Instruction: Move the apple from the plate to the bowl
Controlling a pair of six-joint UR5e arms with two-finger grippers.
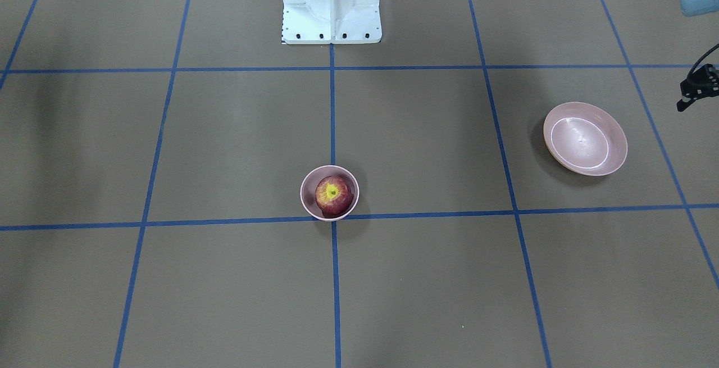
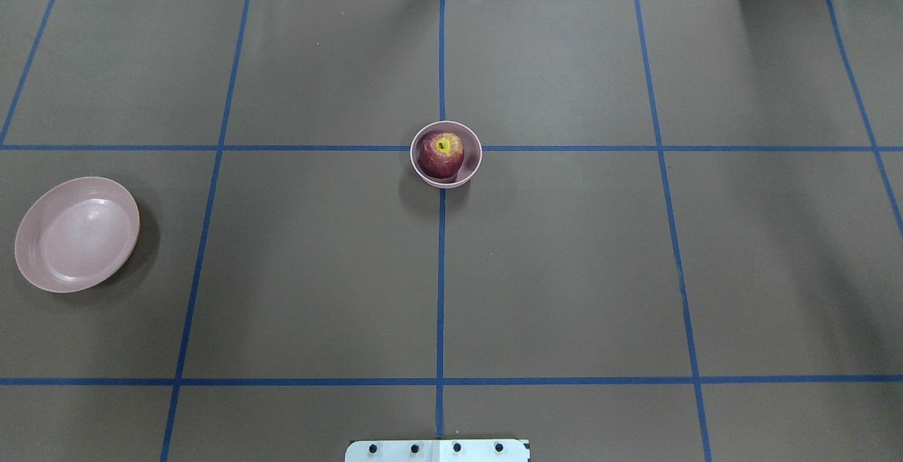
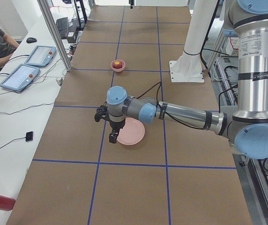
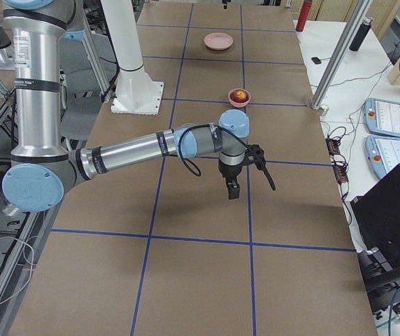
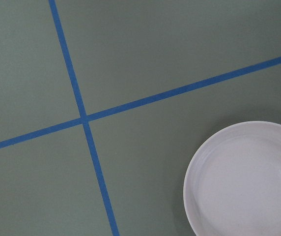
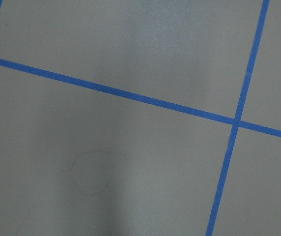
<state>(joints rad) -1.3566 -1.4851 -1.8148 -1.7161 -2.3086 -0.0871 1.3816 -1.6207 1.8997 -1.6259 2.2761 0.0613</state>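
apple (image 1: 333, 194) in bowl (image 1: 306, 180) on tape crossing (image 1: 333, 227); plate (image 1: 585, 139) apart by left hand (image 3: 112, 137); right hand (image 4: 233, 190) aloft; both grippers open.

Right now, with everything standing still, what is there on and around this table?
apple: one, dark red with a yellow-green top, inside the bowl.
bowl: one, pale pink, table centre, on a tape crossing.
plate: one, pale pink, empty, on the robot's left side.
table: one, brown cover with a blue tape grid.
control tablets: two, blue-grey, on the white side bench.
pedestal: one, white, at the robot's base.
left gripper: one, black, raised beside the plate; open.
right gripper: one, black, above bare table; open.
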